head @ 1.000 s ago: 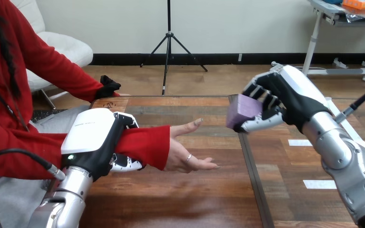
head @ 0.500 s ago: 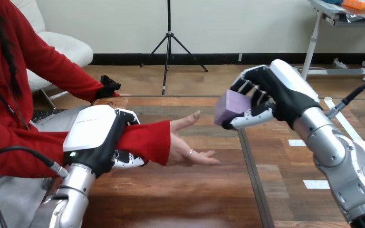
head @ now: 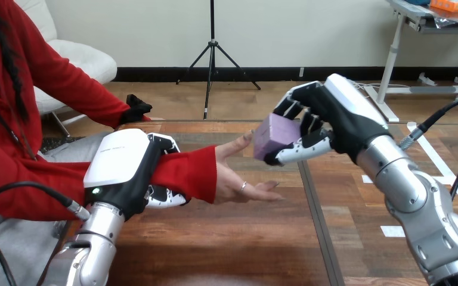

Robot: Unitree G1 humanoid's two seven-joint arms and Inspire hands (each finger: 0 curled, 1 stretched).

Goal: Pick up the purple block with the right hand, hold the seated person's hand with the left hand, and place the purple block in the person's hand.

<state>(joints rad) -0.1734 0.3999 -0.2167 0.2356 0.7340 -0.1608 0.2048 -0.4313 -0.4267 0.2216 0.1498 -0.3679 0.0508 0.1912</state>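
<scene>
Dark wooden boards make up the desk (head: 226, 250), with a straight seam (head: 317, 226) running away from the robot down its middle and two white tape marks (head: 398, 230) on its right part. From the view's left a person's forearm in a red sleeve (head: 185, 173) reaches across the desk. The person's hand (head: 235, 179) is open at its end, palm turned sideways and away from the robot, thumb raised, fingers stretched toward the seam. Whether it rests on the wood or hangs just over it cannot be told.

The left robot hand (head: 122, 170) comes up from the bottom left and is clasped on the sleeved forearm just behind the cuff. Its white-backed palm lies against the near side of the sleeve, its fingers (head: 166, 143) curl over the sleeve's far edge, and another jointed part of it shows under the near edge.

The right robot hand (head: 334, 116) reaches in from the right on its silver forearm, raised above the desk, and grasps the purple block (head: 273, 134). Its fingers arch over the block's top and right side, and its thumb (head: 301, 153) presses from below. The block is in the air, off the desk, above the person's outstretched fingers and just beside the tip of the raised thumb; whether block and thumb touch is unclear. It does not lie in the open palm.
</scene>
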